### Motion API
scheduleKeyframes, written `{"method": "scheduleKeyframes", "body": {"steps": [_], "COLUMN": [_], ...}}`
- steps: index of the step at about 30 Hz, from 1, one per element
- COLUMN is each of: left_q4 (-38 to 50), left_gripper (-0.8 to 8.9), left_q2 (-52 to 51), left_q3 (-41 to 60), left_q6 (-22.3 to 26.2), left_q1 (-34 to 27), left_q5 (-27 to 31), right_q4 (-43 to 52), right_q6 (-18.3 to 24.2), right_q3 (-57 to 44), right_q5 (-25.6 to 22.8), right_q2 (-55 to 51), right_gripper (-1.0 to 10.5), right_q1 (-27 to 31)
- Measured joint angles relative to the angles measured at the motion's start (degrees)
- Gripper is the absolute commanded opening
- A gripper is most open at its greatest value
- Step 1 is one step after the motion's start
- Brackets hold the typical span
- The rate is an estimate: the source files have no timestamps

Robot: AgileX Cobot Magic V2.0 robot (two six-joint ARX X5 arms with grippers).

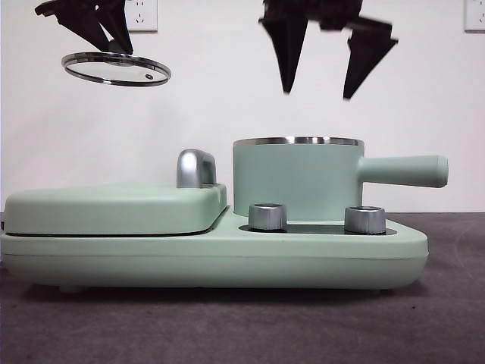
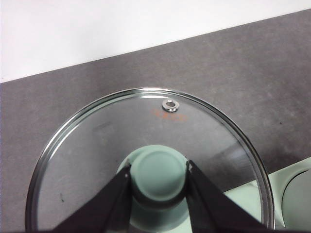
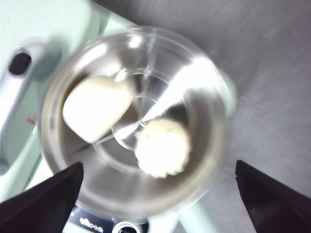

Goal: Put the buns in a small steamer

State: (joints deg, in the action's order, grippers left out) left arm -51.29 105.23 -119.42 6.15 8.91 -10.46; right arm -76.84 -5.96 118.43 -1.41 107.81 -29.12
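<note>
Both cream-white toy buns, smooth block [image 3: 96, 108] & ribbed dome [image 3: 162, 148], lie in mint-green chrome-rimmed steamer pot [image 1: 297, 178]. Right gripper [image 1: 327, 72] hangs above it, wide open, empty. Left gripper [image 2: 158, 180] is clamped on the green knob of the glass lid [image 2: 121, 131], held high, off to the side. Next, I think: bring lid over pot, lower level.

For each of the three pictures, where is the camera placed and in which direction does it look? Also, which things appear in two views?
Front view: low at table height, looking level at the mint-green cylindrical pot with chrome rim; both grippers hang above.
Left wrist view: on the left arm, looking down on the chrome-rimmed glass lid; the left gripper clamps its green knob.
Right wrist view: on the right arm, looking down into the pot, at the smooth cream-white block bun and ribbed cream-white dome bun; the right gripper is open.
Shared: lid, front and left; pot, front and right.
</note>
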Motion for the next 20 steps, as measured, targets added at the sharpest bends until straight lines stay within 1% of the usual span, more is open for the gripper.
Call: {"method": "scheduleKeyframes", "body": {"steps": [4, 9, 13, 18, 20], "left_q4": [0.0, -0.1, -0.1, -0.6, -1.2], "left_gripper": [0.11, 0.11, 0.11, 0.11, 0.11], "left_q2": [0.0, 0.0, 0.0, 0.0, 0.0], "left_q3": [0.0, 0.0, 0.0, 0.0, 0.0], "left_q6": [-0.4, -1.3, -2.0, -2.6, -2.6], "left_q1": [0.0, 0.5, 1.7, 5.1, 7.0], "left_q5": [0.0, 0.0, 0.0, 0.0, 0.0], "right_q4": [-0.1, -0.1, -0.1, -0.1, 0.3], "right_q6": [0.0, -0.3, -0.9, -2.0, -3.4], "right_q3": [0.0, -1.5, -6.8, -17.8, -23.1], "right_q5": [-0.3, -0.8, -0.9, -2.7, -3.0], "right_q2": [-3.9, -10.7, -18.6, -30.7, -36.1], "right_gripper": [5.0, 5.0, 5.0, 5.0, 5.0], "right_q1": [-0.2, -1.7, -3.7, -6.9, -8.5]}}
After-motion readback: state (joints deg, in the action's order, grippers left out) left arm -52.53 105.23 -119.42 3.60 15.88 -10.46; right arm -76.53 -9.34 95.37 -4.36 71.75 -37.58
